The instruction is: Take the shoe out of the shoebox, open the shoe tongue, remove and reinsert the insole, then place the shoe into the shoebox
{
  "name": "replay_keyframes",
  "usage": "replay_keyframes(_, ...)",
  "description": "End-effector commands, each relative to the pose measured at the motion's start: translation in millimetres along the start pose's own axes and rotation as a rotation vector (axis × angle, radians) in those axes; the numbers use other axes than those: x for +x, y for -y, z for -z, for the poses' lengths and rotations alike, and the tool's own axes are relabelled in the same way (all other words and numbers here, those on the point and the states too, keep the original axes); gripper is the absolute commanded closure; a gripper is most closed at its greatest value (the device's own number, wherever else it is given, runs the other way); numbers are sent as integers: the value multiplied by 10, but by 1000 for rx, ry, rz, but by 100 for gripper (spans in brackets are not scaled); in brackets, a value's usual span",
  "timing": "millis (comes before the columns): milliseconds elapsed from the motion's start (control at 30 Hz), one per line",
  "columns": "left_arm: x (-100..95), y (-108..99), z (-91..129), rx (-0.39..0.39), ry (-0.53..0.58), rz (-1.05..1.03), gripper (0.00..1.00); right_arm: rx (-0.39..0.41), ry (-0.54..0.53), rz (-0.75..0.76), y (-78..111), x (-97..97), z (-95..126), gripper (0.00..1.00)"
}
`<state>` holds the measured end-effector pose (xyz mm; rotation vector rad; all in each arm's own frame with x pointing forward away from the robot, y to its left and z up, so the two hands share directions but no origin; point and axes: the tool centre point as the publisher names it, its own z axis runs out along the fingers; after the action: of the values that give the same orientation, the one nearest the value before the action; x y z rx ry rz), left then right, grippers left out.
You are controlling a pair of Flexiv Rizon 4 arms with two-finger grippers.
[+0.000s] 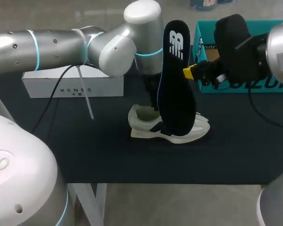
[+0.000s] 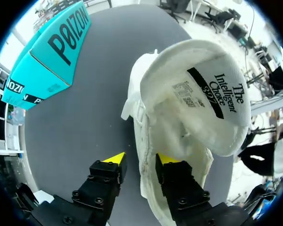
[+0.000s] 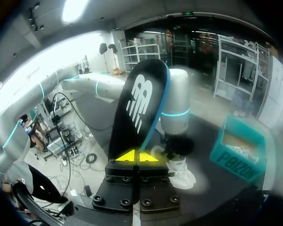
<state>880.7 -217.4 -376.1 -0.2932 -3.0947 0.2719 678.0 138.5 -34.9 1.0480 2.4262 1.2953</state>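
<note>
While R end effector grips upright insole, L end effector spread astride shoe wall

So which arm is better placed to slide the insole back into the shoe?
Right. Its jaws are shut on the insole, holding it upright with its lower end at the shoe. The left arm is down at the shoe's collar, better suited to steadying it, I'd judge.
</note>
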Motion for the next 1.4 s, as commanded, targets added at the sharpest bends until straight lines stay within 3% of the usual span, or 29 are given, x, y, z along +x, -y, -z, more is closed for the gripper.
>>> replay_keyframes(33, 19, -24, 52, -6, -1, -4, 100, 3, 0, -1, -28, -1, -47, 100)
replay_keyframes(333, 19, -24, 52, -6, -1, -4, 100, 3, 0, -1, -28, -1, -47, 100)
replay_keyframes(533, -113, -62, 170, -117, -239, -351, 100, 3, 0, -1, -28, -1, -47, 100)
replay_keyframes(733, -239, -169, 326, -207, -354, -679, 100, 3, 0, -1, -28, -1, -47, 100)
replay_keyframes(1067, -452, -197, 630, -144, -380, -1014, 100, 3, 0, -1, -28, -1, -47, 100)
replay_keyframes(1200, -460, -191, 674, -193, -367, -1180, 100, 3, 0, -1, -28, -1, -47, 100)
replay_keyframes(1267, -473, -181, 676, -212, -334, -1257, 100, 3, 0, -1, -28, -1, -47, 100)
replay_keyframes(1400, -524, -173, 694, -168, -280, -1350, 100, 3, 0, -1, -28, -1, -47, 100)
